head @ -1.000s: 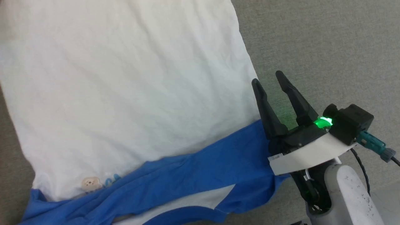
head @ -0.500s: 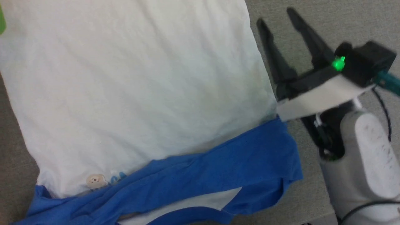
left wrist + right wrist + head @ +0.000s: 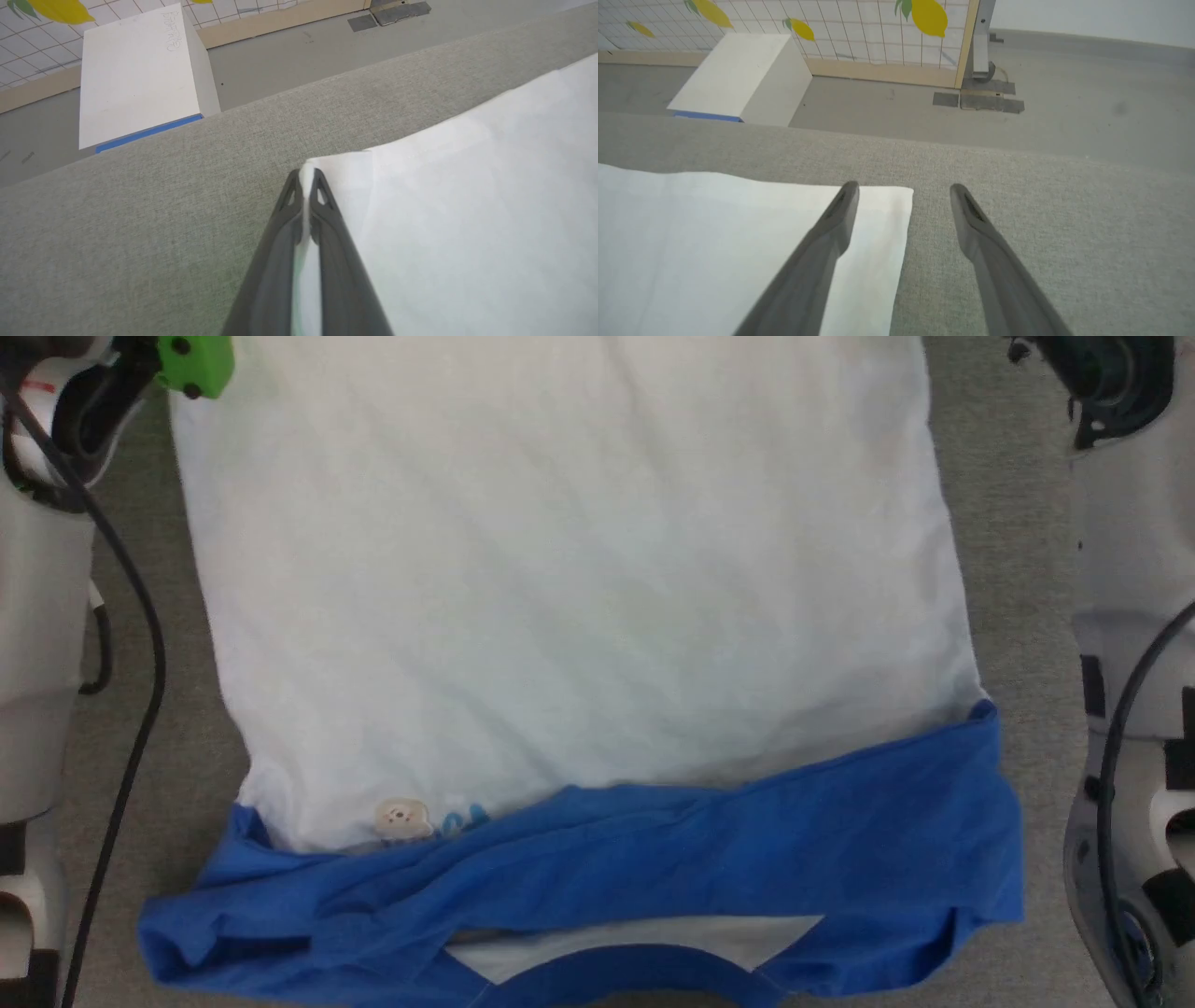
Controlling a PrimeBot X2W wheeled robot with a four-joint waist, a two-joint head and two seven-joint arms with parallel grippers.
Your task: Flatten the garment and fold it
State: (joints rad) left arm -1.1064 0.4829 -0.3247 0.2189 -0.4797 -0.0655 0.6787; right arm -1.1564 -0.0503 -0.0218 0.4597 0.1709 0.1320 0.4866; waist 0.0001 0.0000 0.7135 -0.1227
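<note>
Left claw [image 3: 306, 174] pinches the garment [image 3: 467, 224] corner; right claw [image 3: 904, 186] spread.

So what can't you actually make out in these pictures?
The garment: head view's top edge cuts off its far hem, the bottom edge part of its collar.
The logo: too small and blurred, head view.
The right gripper: open astride a corner, right wrist view; touching cloth or not, cannot tell.
</note>
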